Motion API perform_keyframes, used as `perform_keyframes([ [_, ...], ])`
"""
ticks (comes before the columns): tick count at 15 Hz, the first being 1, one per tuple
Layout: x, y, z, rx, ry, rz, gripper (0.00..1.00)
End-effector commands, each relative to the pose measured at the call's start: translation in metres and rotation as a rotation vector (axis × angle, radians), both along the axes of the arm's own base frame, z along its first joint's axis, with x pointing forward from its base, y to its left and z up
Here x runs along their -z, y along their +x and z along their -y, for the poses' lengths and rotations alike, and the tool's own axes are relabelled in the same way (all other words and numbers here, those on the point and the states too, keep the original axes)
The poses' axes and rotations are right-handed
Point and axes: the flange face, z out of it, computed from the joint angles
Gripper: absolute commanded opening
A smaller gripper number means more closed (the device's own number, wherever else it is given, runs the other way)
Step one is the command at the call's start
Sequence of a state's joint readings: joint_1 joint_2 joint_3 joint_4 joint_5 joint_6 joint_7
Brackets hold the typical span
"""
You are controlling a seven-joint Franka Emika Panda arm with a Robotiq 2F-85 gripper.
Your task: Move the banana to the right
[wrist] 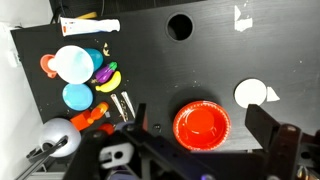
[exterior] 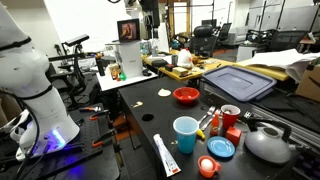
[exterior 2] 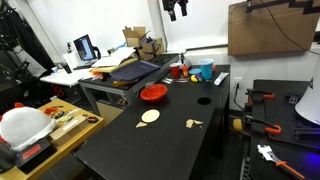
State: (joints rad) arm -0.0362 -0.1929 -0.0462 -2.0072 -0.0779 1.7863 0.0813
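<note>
1. Black desk (exterior: 150,110): it carries all the items. A round hole (wrist: 179,26) passes through its top near one long edge.
2. Gripper (exterior 2: 177,8): it hangs high above the desk, at the top of an exterior view. In the wrist view its fingers (wrist: 275,135) stand wide apart and grip nothing.
3. Banana (wrist: 108,84): small, yellow and slightly curved. It lies flat on the desk within a cluster of items at one end, well apart from the gripper. In both exterior views it is too small to make out with certainty.
4. Items next to the banana:
   - A purple item (wrist: 104,73) touches it on the side facing the blue cup (wrist: 73,64).
   - The blue cup stands upright just beside the banana.
   - A blue lid (wrist: 77,96) lies flat just beside the banana, nearer the grey kettle (exterior: 268,143).
5. White toothpaste tube (wrist: 88,24): it lies along the desk edge, on the far side of the blue cup from the banana.
6. Red bowl (wrist: 201,124): it stands upright near the middle of the desk. In the wrist view it lies below the spread fingers. It is well apart from the banana.
7. White disc (wrist: 250,94): it lies flat near the red bowl, on the side away from the banana.
8. Grey kettle: it sits at the cluster end of the desk, near a corner.
</note>
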Motion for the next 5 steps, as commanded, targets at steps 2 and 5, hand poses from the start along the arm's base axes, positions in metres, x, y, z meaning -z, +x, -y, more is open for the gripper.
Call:
perform_keyframes([
  [2, 0.0010, -0.0021, 0.0044, 0.010, 0.002, -0.018, 1.00],
  [5, 0.0014, -0.0026, 0.0051, 0.012, 0.002, -0.022, 1.00],
])
